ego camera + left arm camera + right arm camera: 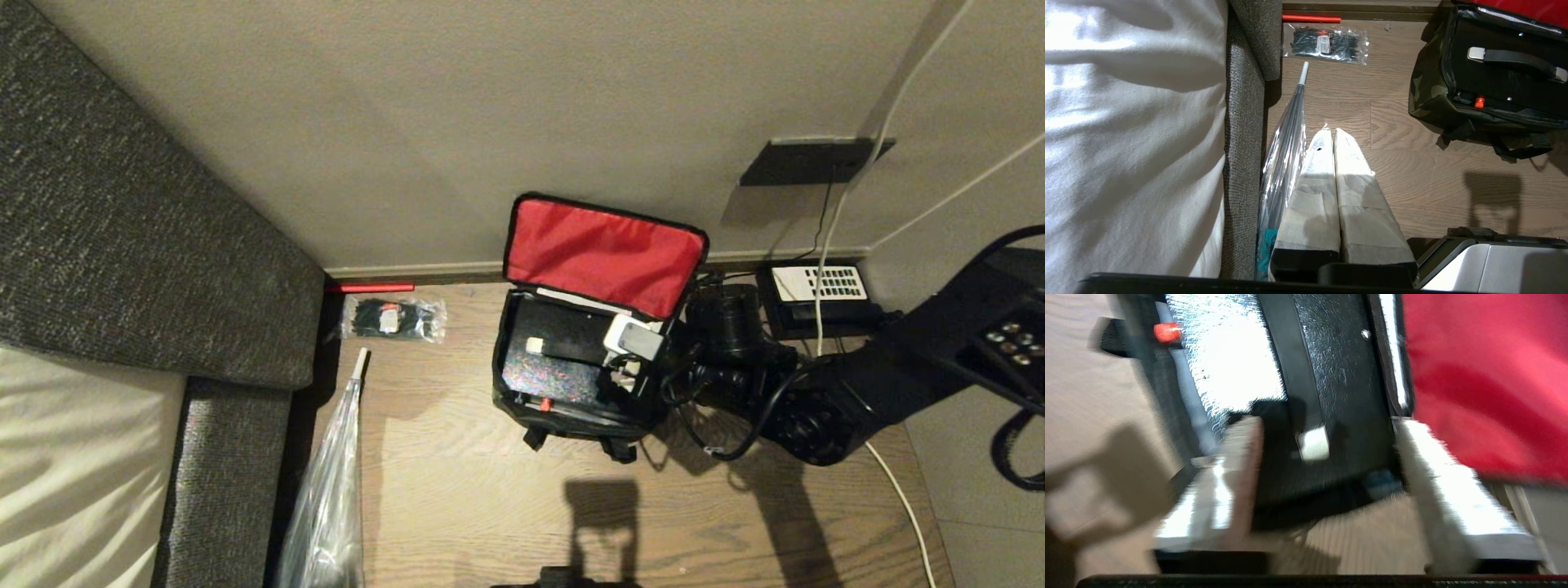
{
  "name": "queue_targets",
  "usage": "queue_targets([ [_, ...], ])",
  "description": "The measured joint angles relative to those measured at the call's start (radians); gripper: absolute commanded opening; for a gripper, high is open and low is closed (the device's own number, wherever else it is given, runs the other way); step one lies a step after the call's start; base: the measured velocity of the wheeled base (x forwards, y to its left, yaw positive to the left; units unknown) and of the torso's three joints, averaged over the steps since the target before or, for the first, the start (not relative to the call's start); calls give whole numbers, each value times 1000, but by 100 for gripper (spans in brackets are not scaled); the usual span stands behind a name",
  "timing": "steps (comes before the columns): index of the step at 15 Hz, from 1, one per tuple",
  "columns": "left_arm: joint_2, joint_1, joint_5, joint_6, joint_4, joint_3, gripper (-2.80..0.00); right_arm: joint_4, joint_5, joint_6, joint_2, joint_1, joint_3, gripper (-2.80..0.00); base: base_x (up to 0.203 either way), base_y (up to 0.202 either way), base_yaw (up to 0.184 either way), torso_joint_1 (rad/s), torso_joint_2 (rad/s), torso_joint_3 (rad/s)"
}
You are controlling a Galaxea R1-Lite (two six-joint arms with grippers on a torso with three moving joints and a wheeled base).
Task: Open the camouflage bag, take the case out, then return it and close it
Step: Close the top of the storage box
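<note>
Black right arm [824, 400] with looping cables; jaws wrapped in white.

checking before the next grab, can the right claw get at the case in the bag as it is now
Probably yes. The bag's red lid is flipped back against the wall, so the case lies exposed. The right claw is open at the bag's right end, with nothing between it and the case.

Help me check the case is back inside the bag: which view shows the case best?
The left wrist view: the case lies flat inside the camouflage bag, handle and red mark clear. The head view has it partly behind the right gripper; the right wrist view is blurred.
</note>
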Motion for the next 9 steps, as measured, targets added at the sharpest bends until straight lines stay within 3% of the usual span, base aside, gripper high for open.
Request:
queue_targets([
  [3,-3,0,0,0,0,0,-280,49,-72,111,-168,-16,141,-280,0,0,0,0,0,0],
  [6,-11,0,0,0,0,0,-280,117,-144,369,-289,-29,275,-280,0,0,0,0,0,0],
  [9,-19,0,0,0,0,0,-280,188,-145,576,-387,-75,346,-280,0,0,0,0,0,0],
])
